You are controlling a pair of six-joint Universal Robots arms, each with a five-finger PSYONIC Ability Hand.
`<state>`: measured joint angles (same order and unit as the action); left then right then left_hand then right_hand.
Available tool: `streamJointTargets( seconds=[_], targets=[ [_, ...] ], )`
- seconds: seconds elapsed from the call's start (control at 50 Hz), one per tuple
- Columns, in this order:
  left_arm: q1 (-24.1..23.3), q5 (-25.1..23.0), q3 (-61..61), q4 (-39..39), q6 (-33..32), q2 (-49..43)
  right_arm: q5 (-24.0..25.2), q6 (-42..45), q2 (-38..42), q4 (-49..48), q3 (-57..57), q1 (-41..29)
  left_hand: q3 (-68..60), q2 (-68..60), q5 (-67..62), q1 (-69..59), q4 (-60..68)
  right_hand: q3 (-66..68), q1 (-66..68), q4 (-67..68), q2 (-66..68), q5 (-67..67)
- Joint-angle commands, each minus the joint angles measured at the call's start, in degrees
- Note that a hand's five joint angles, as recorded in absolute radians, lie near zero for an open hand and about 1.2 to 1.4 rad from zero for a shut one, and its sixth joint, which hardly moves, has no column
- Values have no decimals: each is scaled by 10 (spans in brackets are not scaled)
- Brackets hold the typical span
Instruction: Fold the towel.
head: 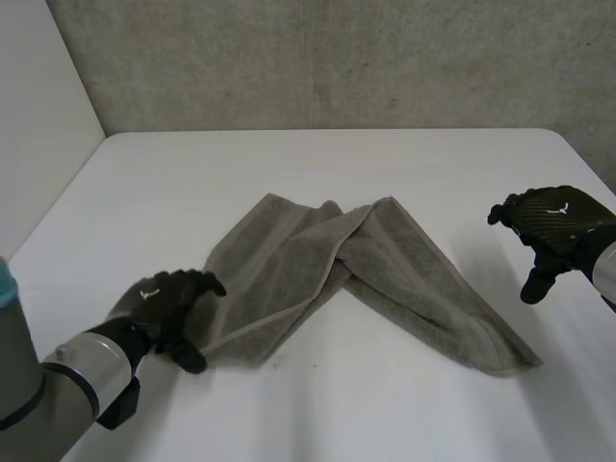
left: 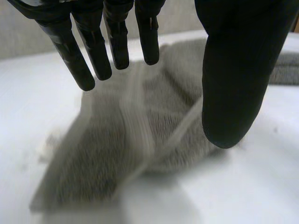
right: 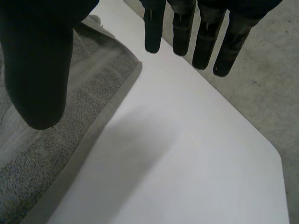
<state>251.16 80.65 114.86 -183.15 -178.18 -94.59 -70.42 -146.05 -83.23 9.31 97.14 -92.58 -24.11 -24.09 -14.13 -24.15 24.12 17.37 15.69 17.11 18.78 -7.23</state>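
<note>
On the table (head: pixel 385 164) the towel (head: pixel 404 279) lies bent and twisted, so we may fold the twist in. Our left hand (head: pixel 164 303), spread and empty over its left end, could pinch two layers; our right hand (head: pixel 553 226), also spread, hovers beside it.

There is one towel (head: pixel 289 260) on one table (head: pixel 192 173), and two hands: left hand (head: pixel 159 303), right hand (head: pixel 553 221).
</note>
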Motion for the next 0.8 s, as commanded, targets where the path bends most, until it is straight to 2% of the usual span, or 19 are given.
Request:
streamJointTargets(
  seconds=[0.02, 0.1, 0.14, 0.16, 0.2, 0.22, 0.24, 0.34, 0.42, 0.46, 0.5, 0.56, 0.6, 0.62, 0.66, 0.8],
  targets=[
    [-7, 2, -13, -37, -6, -100, -1, -30, 4, 0, -1, -5, -111, -111, -111, -111, 111, -34, -17, -32, -48, 33],
    [-11, 4, -22, -64, -8, -132, -1, -32, 9, -3, -2, -7, -154, -154, -154, -153, 154, -34, -17, -32, -48, 33],
    [-12, 4, -33, -80, -8, -146, -1, -33, 13, -10, -2, -10, -261, -261, -261, -260, 261, -34, -17, -32, -48, 33],
    [-12, 4, -33, -80, -8, -146, -1, -33, 13, -10, -2, -10, -261, -262, -261, -261, 261, -34, -17, -32, -48, 33],
    [-15, 4, -42, -92, -8, -144, -2, -33, 18, -15, -2, -23, -472, -472, -472, -472, 472, -33, -16, -30, -47, 31],
    [-15, 4, -42, -92, -8, -144, -2, -33, 18, -15, -2, -23, -473, -473, -473, -473, 473, -33, -16, -30, -47, 31],
    [-17, 4, -46, -94, -8, -140, -2, -33, 18, -17, -4, -27, -558, -558, -558, -558, 558, -33, -16, -30, -47, 31],
    [-31, 5, -57, -89, -8, -134, -5, -44, 25, -22, -25, -38, -559, -559, -559, -558, 559, -33, -16, -30, -47, 31],
    [-46, 5, -60, -87, -10, -118, -1, -70, 53, -22, -94, -63, -559, -559, -559, -558, 559, -41, -24, -38, -55, 39],
    [-59, 5, -50, -83, -31, -70, 2, -75, 72, -21, -131, -73, -559, -559, -559, -558, 559, -43, -26, -40, -57, 41],
    [-64, 5, -45, -76, -47, -45, 16, -77, 119, -13, -212, -97, -559, -559, -559, -558, 559, -44, -27, -42, -58, 43],
    [-66, 6, -39, -67, -63, -18, 38, -72, 147, -9, -252, -113, -559, -559, -559, -558, 559, -43, -26, -40, -57, 41],
    [-69, 6, -28, -38, -97, 44, 88, -72, 206, 4, -325, -132, -559, -559, -559, -558, 559, -36, -19, -33, -50, 34],
    [-69, 6, -28, -38, -97, 44, 88, -72, 207, 4, -325, -132, -559, -559, -559, -558, 559, -36, -19, -33, -50, 34],
    [-69, 6, -22, -13, -109, 91, 121, -68, 270, 4, -381, -143, -559, -559, -559, -558, 559, -29, -12, -27, -43, 28],
    [-71, 5, -22, 32, -110, 170, 130, -25, 381, -14, -455, -189, -559, -559, -559, -558, 559, -21, -4, -18, -35, 19]
  ],
)
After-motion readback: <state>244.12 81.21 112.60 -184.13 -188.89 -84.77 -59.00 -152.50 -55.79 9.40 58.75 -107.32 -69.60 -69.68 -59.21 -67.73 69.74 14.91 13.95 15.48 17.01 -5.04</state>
